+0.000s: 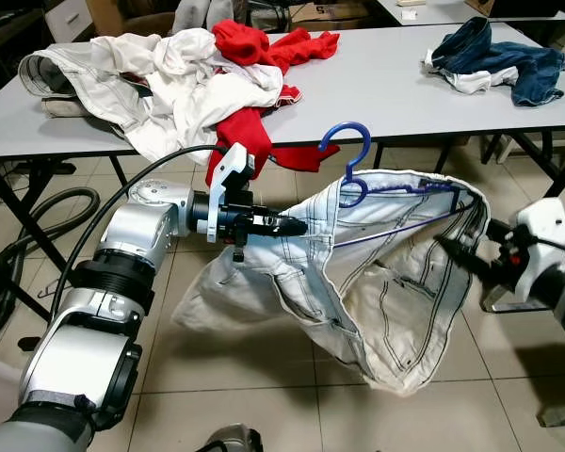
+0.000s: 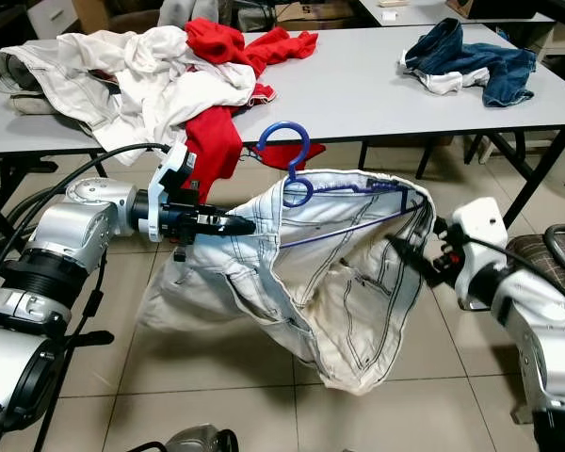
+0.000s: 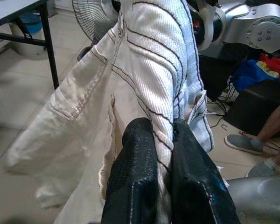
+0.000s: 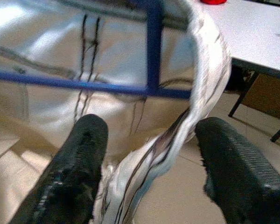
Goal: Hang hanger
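Before table, left fingers clamp white jeans; right fingers apart around waistband.

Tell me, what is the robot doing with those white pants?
The robot is holding a pair of white pants in the air between its two arms, in front of a grey table piled with clothes. A blue hanger sits inside the waistband. The left gripper is shut on one side of the waistband. The right gripper is open, with the other edge of the waistband between its fingers. The hanger is not hung anywhere yet.
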You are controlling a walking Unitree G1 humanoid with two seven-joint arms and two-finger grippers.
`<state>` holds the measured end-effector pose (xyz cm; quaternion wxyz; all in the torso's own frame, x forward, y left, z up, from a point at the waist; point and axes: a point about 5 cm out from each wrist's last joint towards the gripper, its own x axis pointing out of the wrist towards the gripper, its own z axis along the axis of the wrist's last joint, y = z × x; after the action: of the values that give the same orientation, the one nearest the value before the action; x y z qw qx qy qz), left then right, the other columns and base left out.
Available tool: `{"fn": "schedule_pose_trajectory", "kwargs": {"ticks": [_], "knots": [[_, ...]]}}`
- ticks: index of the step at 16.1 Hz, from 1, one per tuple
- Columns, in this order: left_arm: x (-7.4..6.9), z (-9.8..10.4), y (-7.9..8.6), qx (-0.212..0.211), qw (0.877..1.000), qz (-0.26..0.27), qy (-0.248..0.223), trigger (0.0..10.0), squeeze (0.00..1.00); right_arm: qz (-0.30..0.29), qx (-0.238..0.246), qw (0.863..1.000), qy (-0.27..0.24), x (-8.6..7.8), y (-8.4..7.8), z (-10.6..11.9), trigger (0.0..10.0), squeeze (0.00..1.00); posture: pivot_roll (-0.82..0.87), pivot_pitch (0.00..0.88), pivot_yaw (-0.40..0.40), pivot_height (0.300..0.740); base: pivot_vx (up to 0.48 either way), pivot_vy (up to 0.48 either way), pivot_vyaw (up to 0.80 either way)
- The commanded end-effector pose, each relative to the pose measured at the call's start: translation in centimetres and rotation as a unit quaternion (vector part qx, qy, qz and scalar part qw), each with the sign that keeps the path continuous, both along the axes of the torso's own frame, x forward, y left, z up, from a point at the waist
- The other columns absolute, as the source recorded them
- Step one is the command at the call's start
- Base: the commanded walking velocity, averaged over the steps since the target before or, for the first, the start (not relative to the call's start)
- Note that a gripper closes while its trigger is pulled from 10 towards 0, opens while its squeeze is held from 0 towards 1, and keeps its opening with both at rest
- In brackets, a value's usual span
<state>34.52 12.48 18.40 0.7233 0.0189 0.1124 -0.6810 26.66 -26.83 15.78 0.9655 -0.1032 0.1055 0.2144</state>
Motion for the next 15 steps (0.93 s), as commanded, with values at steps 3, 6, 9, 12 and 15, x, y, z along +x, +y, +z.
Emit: {"fn": "schedule_pose_trajectory", "kwargs": {"ticks": [3,6,9,12,15], "knots": [[0.00,1.28,0.26,-0.027,0.999,-0.005,-0.019,0.0,0.00,-0.019,0.014,1.000,0.001,0.44,-0.34,0.04,0.0,0.00,-0.04,0.000,0.068,0.740,0.000,0.000,0.00],[0.10,1.22,0.32,-0.024,0.999,0.002,-0.022,0.0,0.00,-0.017,0.019,1.000,-0.003,0.59,-0.22,0.12,0.0,0.00,-0.04,0.000,0.070,0.740,0.000,0.000,0.00],[0.20,1.10,0.30,-0.021,0.999,0.007,-0.024,0.0,0.00,-0.016,0.023,1.000,-0.003,0.59,-0.15,0.12,0.0,0.00,-0.04,0.000,0.071,0.740,0.000,0.000,0.00],[0.34,1.02,0.41,-0.017,0.999,0.015,-0.027,0.0,0.00,-0.020,0.023,1.000,0.002,0.55,-0.27,0.04,0.0,0.00,-0.04,0.000,0.071,0.740,0.000,0.000,0.00],[0.83,0.70,0.62,0.002,0.998,0.048,-0.044,0.0,0.00,-0.027,0.020,0.999,0.011,0.32,-0.44,-0.16,0.0,0.00,-0.04,0.000,0.072,0.740,0.000,0.000,0.00]]}}
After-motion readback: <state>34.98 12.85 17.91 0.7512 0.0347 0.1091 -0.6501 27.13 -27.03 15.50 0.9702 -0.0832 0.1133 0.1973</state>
